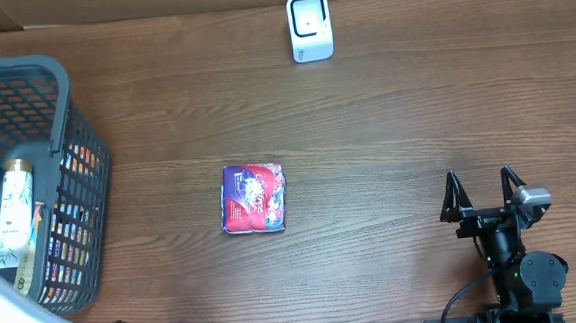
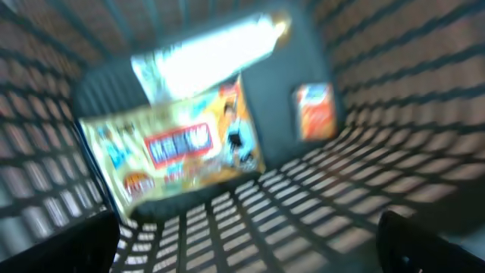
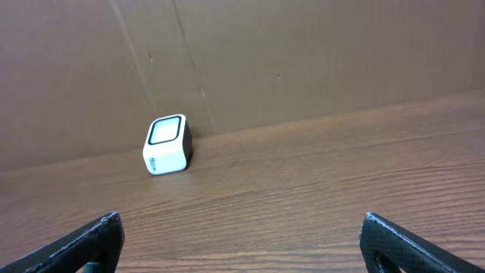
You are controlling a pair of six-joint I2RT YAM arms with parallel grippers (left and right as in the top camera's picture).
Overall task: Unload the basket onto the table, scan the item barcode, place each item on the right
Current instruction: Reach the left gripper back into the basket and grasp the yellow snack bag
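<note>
Meanwhile, over the wooden table (image 1: 415, 104), the right gripper (image 1: 481, 180) stands with its jaws spread wide and nothing between them. A purple-and-red packet (image 1: 254, 198) lies flat on the boards well off to the left of those jaws, apart from both arms. The white barcode scanner (image 1: 310, 27) sits far ahead of them and to the left, against the cardboard wall (image 3: 303, 53). In the right wrist view, the scanner (image 3: 167, 144) shows beyond the two dark fingertips and nearer the left one, with only bare wood between them.

At the table's left edge the left arm reaches down into the dark mesh basket (image 1: 65, 115), where a pale bottle (image 1: 13, 213) lies lengthwise. Its wrist picture is badly blurred. The left gripper (image 2: 250, 254) has its jaws wide too, one fingertip at each lower corner of the view, and it grips nothing. A yellow bag (image 2: 174, 152) lies on the basket floor ahead of those jaws, left of their centre line and clear of both tips. A small orange box (image 2: 314, 110) lies farther ahead, toward the right tip's side.
</note>
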